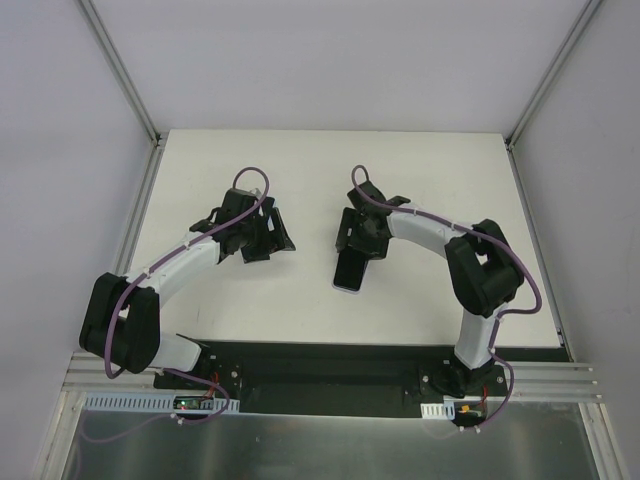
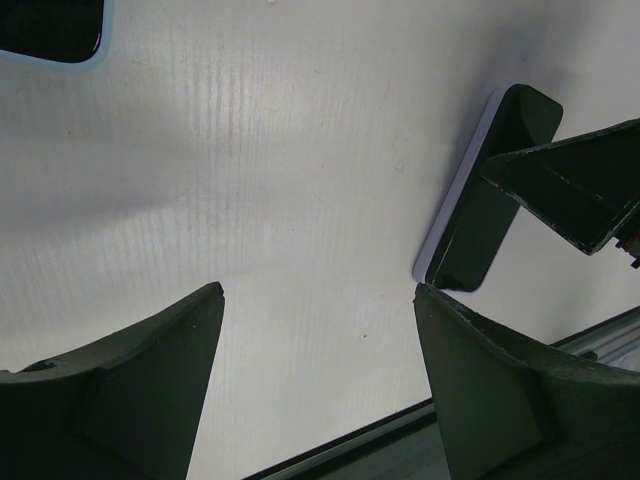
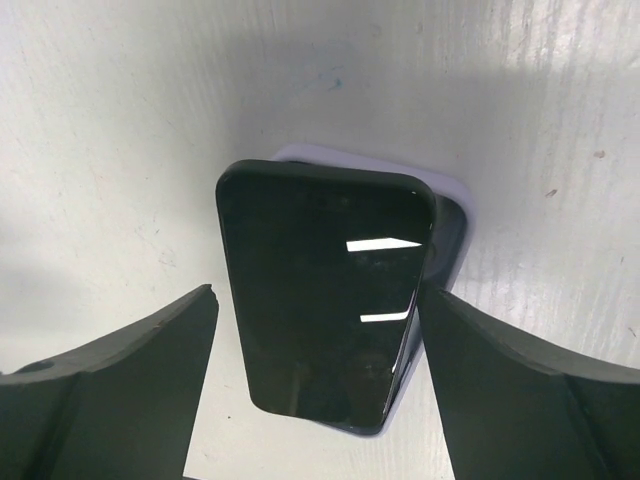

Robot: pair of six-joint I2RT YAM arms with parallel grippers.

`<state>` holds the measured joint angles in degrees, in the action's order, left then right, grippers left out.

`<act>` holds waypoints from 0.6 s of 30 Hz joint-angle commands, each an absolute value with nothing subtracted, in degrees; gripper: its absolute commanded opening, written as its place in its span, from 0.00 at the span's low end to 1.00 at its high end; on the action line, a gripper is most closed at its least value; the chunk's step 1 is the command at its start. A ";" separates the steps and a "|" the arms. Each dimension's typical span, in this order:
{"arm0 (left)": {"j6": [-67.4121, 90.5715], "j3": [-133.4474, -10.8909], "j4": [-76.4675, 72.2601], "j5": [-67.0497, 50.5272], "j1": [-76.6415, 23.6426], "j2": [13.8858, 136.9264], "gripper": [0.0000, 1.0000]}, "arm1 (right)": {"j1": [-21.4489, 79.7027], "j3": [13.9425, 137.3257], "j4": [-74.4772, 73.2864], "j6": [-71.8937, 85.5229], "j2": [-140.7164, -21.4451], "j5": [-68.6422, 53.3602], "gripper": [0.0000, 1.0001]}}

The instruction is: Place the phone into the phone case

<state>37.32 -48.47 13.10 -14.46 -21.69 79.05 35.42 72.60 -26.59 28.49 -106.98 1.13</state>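
Closest to the right wrist lens: dark fingers (image 3: 120, 390) of the right gripper (image 3: 318, 292), spread apart and clasping nothing, straddling the phone (image 3: 310, 260) on the white table (image 3: 100, 120). Finger at the view's left clear of the phone's edge; finger at the view's right just beside the other edge, possibly touching, hard to tell. Phone lying screen up over the lilac phone case (image 3: 330, 155), covering most of it. Case holding nothing else. Lilac rim showing beyond the far end and along one long side, with a dark strip of case interior exposed at the far right corner: judged slightly askew and not fully seated. Left gripper (image 2: 318, 292) likewise spread and empty, hovering over bare table off to one side of the phone, apart from it. For the step in hand, judged to be pressing the phone home: nudge the phone sideways first to square it with the case walls, then press down at the exposed corner with a flat fingertip rather than squeezing the sides. Work corner by corner, keeping force straight down to avoid sliding the whole stack across the smooth table. Brace the case's opposite edge with the left gripper if needed. Avoid pushing on the middle of the glass with one corner sitting proud. Judged close to finished.
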 commanded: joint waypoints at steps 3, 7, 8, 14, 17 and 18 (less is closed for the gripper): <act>38.06 -48.51 11.78 -14.32 -21.53 79.19 0.76 | 35.86 74.35 -29.97 29.45 -102.75 5.01 0.84; 37.97 -49.22 11.08 -15.64 -21.53 80.33 0.74 | 35.77 74.97 -30.76 27.51 -101.25 5.27 0.84; 38.06 -49.31 10.99 -15.82 -21.53 80.59 0.74 | 35.68 75.06 -30.85 27.07 -100.64 5.36 0.83; 38.41 -50.62 10.28 -16.35 -21.53 81.82 0.73 | 35.25 76.29 -33.05 25.32 -100.90 7.99 0.89; 38.76 -51.15 10.11 -16.87 -21.53 82.27 0.73 | 35.07 77.60 -34.00 24.00 -102.47 8.17 0.96; 38.76 -51.15 10.11 -16.87 -21.53 82.35 0.73 | 34.98 79.00 -34.45 23.73 -103.00 8.26 0.96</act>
<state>38.02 -48.95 11.57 -15.40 -21.69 81.69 35.46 74.72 -31.18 25.80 -103.24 5.89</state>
